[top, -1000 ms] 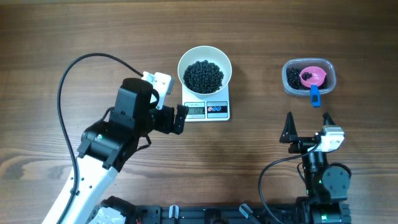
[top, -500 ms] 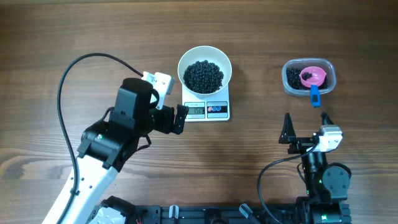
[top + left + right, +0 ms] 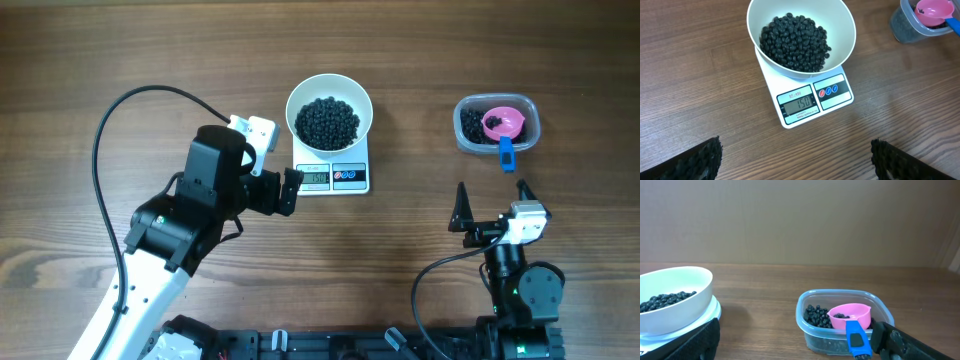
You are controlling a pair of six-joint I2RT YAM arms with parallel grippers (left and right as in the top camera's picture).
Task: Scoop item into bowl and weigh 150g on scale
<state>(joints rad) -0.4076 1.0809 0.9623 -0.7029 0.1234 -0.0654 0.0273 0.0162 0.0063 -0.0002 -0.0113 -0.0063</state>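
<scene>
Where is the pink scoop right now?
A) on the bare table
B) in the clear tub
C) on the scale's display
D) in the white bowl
B: the pink scoop rests inside the clear tub, next to some black beans.

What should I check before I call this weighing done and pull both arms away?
1. Scale display reads 150: ok.
2. Bowl sits on the scale, with the beans heaped inside it: ok.
3. Pink scoop lies in the clear tub, not held: ok.
4. Left gripper open, empty, short of the scale: ok.
5. Right gripper open, empty, apart from the tub: ok.
6. Whether the scale was zeroed with the bowl on it: cannot tell.
</scene>
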